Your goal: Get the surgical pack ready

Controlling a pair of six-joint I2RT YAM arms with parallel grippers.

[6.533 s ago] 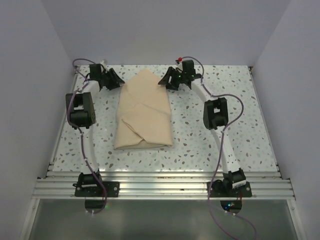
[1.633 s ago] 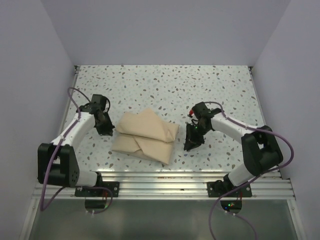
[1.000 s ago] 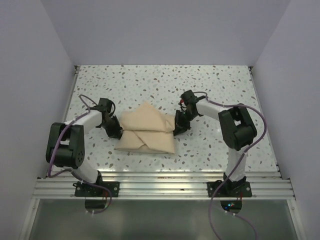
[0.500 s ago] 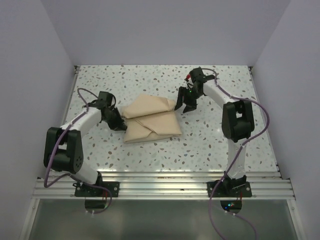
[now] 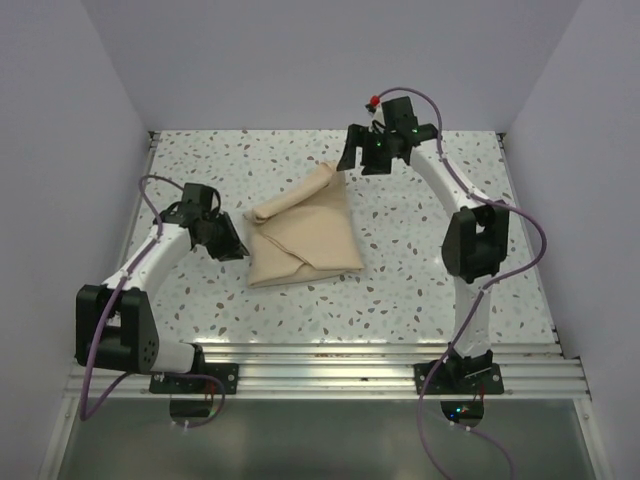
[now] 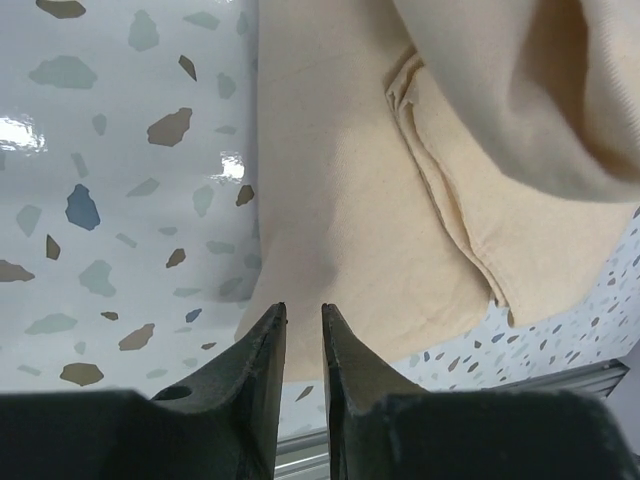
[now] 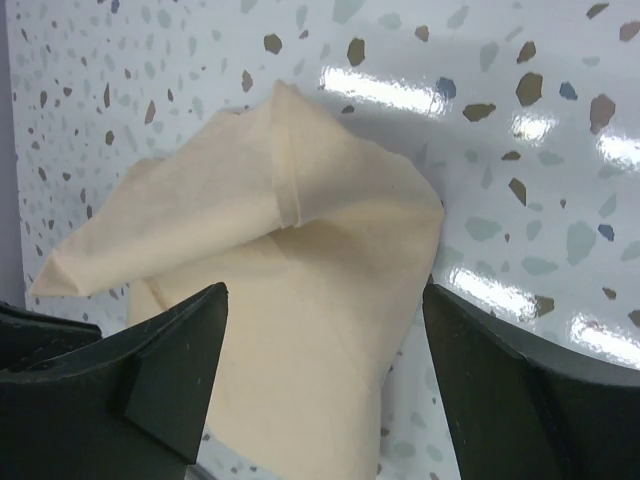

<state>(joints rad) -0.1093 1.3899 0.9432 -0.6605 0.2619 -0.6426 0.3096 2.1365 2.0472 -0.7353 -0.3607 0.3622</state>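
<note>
At mid-table (image 5: pixel 420 280), the pack (image 5: pixel 305 225) lies folded, its long axis running near to far, with a raised flap at the far end toward the right gripper (image 5: pixel 358 158). The left gripper (image 6: pixel 303 310), jaws narrow and empty, sits just beside the pack's left edge and is nearer; the right gripper's jaws stand wide and empty. Folds hide any contents.

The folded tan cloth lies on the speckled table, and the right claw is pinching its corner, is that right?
Not quite: the right gripper is open, its jaws wide apart and holding nothing, as the right wrist view shows. The folded tan cloth does lie on the speckled table.
</note>
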